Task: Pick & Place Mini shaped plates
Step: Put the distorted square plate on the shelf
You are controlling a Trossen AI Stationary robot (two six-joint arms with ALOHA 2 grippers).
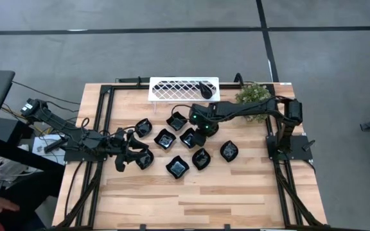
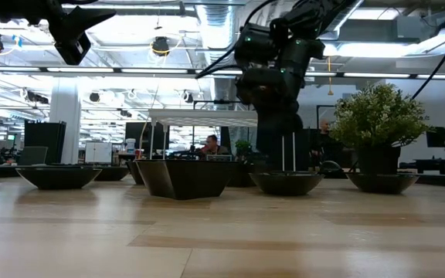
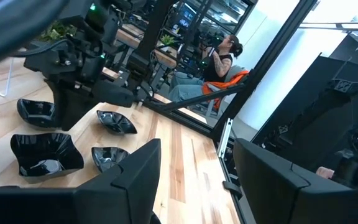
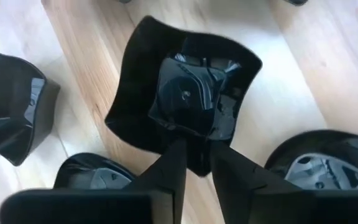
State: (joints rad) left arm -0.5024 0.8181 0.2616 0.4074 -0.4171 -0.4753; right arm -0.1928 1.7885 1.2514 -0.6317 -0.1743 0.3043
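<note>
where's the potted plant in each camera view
high view: potted plant at the far edge of the table, right of the white tray.
low view: at the right, behind the black dishes.
left wrist view: only green leaves at the upper left.
right wrist view: not in it.
shared landmark: the right arm's upper link, close beside the plant.

No readable text, labels, brand marks, numbers or signs anywhere: nothing legible on the worktop, the arms or in the room behind.
</note>
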